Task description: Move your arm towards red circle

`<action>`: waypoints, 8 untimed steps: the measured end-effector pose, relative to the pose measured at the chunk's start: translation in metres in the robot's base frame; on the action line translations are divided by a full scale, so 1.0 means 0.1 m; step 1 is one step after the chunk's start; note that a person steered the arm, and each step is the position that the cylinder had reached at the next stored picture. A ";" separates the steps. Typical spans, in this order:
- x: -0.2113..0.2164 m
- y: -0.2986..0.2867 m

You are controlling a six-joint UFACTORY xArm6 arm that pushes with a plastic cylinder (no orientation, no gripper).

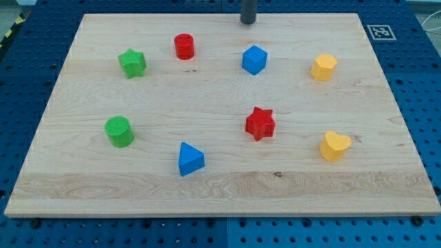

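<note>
The red circle (184, 46) is a short red cylinder standing at the view's upper left of centre on the wooden board (83, 179). My tip (248, 21) is the lower end of a dark rod at the view's top edge, right of the red circle and above the blue hexagon-like block (253, 60). The tip touches no block. A green star (132, 63) lies left of the red circle.
A red star (260, 123) sits right of centre. A green circle (120, 131) and a blue triangle (190, 159) lie at the lower left. A yellow hexagon-like block (323, 67) and a yellow heart (335, 145) stand at the right. A tag marker (378, 32) sits at the top right corner.
</note>
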State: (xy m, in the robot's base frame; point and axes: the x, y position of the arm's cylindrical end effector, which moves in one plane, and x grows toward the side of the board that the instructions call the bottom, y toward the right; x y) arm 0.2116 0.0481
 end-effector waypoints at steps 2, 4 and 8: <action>0.00 -0.14; 0.04 -0.29; 0.25 -0.51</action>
State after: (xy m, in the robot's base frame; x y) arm 0.2366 -0.0031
